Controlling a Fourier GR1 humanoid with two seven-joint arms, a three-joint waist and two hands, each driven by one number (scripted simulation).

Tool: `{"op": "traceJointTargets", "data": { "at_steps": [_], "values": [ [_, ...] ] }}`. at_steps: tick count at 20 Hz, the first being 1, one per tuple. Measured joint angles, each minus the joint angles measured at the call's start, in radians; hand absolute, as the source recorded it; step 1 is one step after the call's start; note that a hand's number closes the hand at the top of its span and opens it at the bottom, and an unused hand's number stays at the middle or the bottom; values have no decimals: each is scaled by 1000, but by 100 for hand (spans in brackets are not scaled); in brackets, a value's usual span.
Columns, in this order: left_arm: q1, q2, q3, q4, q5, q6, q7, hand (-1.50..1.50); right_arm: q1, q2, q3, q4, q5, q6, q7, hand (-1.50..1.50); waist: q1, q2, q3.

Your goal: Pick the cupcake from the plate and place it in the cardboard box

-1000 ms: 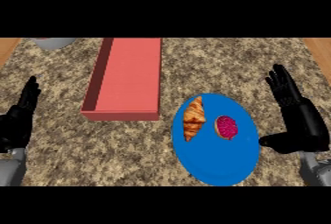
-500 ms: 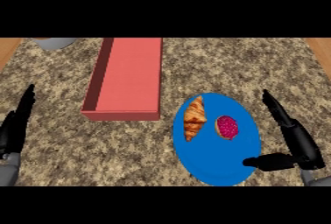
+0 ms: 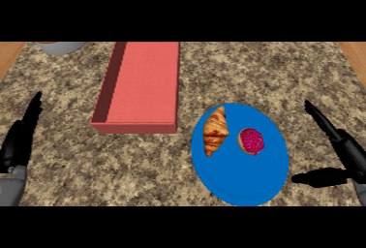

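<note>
A blue plate (image 3: 243,189) lies on the counter right of centre. On it sit a cupcake (image 3: 251,141) with pink-red topping and, to its left, a croissant (image 3: 216,131). The box (image 3: 140,87) is a long salmon-red open tray at upper centre, left of the plate. My right hand (image 3: 342,151) is at the right edge, open, fingers straight and pointing up, thumb stretched toward the plate's right rim; it is apart from the cupcake. My left hand (image 3: 20,138) rests open at the left edge, fingers up.
The counter (image 3: 143,164) is speckled stone with wooden borders at the upper corners. A grey round object (image 3: 63,46) shows at the top left edge, left of the box.
My right hand has turned edge-on and dropped lower beside the plate, its thumb now reaching toward the rim. The left hand has also turned narrower and slid slightly down.
</note>
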Motion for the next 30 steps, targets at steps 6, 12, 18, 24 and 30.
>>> {"op": "traceJointTargets", "data": {
  "at_steps": [6,12,18,24,30],
  "values": [
    [8,12,14,-22,6,-22,13,0,-79,-114,80,-57,143,73,185,-150,4,-2,-1],
    [18,2,10,-45,-13,-20,26,0,-184,-162,160,-124,231,218,410,-150,7,-2,-1],
    [15,-3,37,-39,-23,-42,23,0,-291,-71,192,-100,294,346,573,-150,4,-1,-1],
    [36,-11,70,-61,-37,-71,24,0,-339,19,180,-69,395,416,643,-150,1,-1,0],
    [35,-48,99,-46,-72,-86,9,0,-304,81,126,-90,485,470,649,-150,-3,-2,0]
  ]
}}
